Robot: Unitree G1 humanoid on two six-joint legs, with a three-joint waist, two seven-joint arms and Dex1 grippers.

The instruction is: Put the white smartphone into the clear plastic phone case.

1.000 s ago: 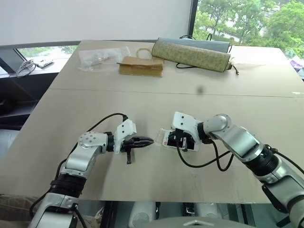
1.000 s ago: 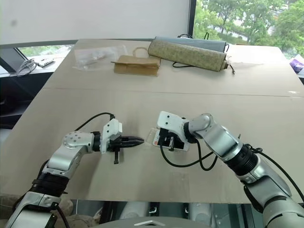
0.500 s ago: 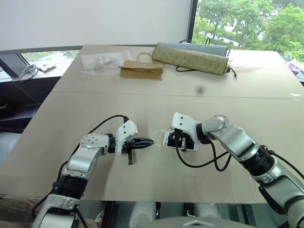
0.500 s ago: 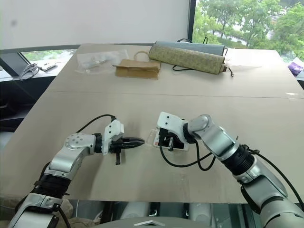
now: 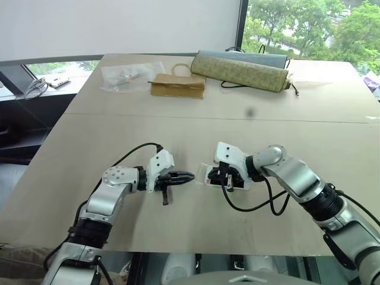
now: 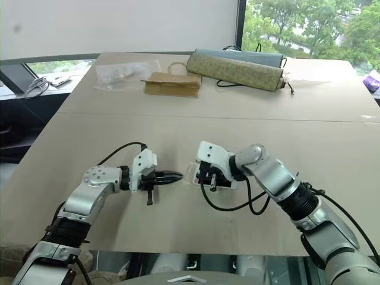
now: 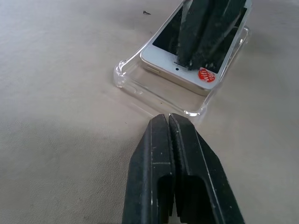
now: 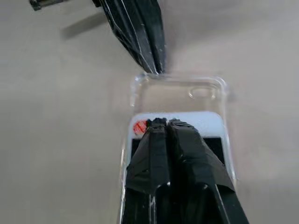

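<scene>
- At the far left, outside the table's edge, a small flat gadget [image 5: 54, 81] and a looped cable [image 5: 32, 88] are seen on a window ledge.
- A crinkled clear plastic bag [image 5: 126, 74] with small items is laid at the far left part of the table [image 5: 178, 127].
- Just to its right a flat brown paper bag [image 5: 177, 86] with handles is placed, and beyond that a long rolled mat [image 5: 240, 67] is laid across the far edge, with a dark cable [image 5: 290, 82] at its right end.
- In the near half, the left gripper [image 5: 189, 177] is held low over the table, pointed toward the right; its jaws are pressed together with nothing between them.
- In the left wrist view, its clenched fingers [image 7: 180, 163] are seen stopped just short of the near corner of the case, and contact cannot be told.
- The clear plastic phone case [image 7: 135, 79] is laid flat on the table between the two grippers, near the front middle.
- The white smartphone [image 7: 164, 63] is set inside the case but slid toward the right gripper's end, so that the case's end with the camera opening [image 8: 202, 92] is left uncovered. The screen is turned upward and a small red sticker [image 7: 207, 75] is shown on its white end.
- The right gripper [image 8: 159, 123] is angled down from the right, its jaws clamped together with nothing between them; its tips are pressed on the phone's face just beside the sticker.
</scene>
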